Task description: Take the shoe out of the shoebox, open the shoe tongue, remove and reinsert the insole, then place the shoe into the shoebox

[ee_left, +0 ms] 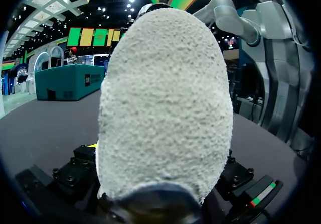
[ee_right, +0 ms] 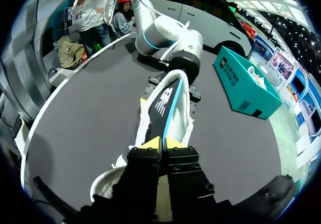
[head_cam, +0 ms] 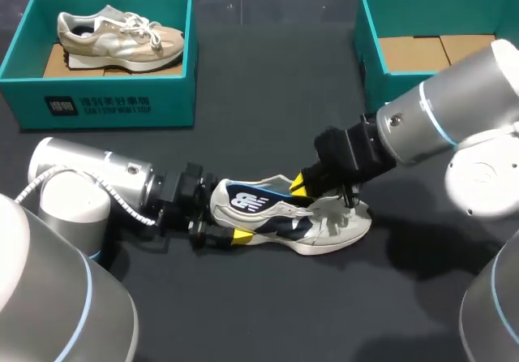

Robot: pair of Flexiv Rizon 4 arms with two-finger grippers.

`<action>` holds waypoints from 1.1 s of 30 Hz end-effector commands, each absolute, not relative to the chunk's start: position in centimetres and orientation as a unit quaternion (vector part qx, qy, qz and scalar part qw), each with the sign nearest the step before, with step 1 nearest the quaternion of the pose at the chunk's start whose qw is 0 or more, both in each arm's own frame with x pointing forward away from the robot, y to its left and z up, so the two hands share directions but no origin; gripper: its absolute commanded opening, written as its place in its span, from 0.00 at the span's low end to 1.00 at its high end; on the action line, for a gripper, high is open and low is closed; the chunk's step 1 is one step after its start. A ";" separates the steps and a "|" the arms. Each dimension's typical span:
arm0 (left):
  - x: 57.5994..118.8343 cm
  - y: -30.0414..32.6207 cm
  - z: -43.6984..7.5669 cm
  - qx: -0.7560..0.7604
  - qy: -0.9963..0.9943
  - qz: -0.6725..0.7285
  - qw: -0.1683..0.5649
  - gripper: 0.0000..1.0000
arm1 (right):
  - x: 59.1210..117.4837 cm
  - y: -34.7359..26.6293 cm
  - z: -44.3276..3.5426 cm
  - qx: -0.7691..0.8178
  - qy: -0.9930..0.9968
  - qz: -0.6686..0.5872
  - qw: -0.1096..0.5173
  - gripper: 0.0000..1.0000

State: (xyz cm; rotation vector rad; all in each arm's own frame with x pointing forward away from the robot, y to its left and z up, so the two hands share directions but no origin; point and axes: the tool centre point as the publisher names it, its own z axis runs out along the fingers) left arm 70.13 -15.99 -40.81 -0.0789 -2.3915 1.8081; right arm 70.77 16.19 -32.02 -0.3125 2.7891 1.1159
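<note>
The left box (head_cam: 97, 106) holds a beige shoe (head_cam: 122, 41). Nearer the middle, the left end effector (head_cam: 229, 213) clamps the heel of the navy and white shoe (head_cam: 300, 220), which lies out on the worktop (head_cam: 268, 94), so unboxing looks done. The right end effector (head_cam: 302, 185) is pinched shut at the shoe's mouth; tongue or insole, I cannot tell. Insole work and reboxing seem left. The right box (head_cam: 373, 62) shows only cardboard (head_cam: 413, 53)
</note>
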 end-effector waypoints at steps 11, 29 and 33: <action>70.0 -16.0 -40.8 -0.026 -0.795 0.601 0.071 0.00 | 70.2 19.0 -30.8 -0.039 0.979 0.201 0.011 0.36; 70.0 -16.0 -40.8 -0.026 -0.795 0.601 0.071 0.00 | 70.8 21.2 -31.9 0.041 0.993 0.098 -0.057 0.45; 70.0 -16.0 -40.8 -0.026 -0.795 0.601 0.071 0.00 | 70.5 21.5 -32.2 0.059 0.992 0.088 -0.067 0.44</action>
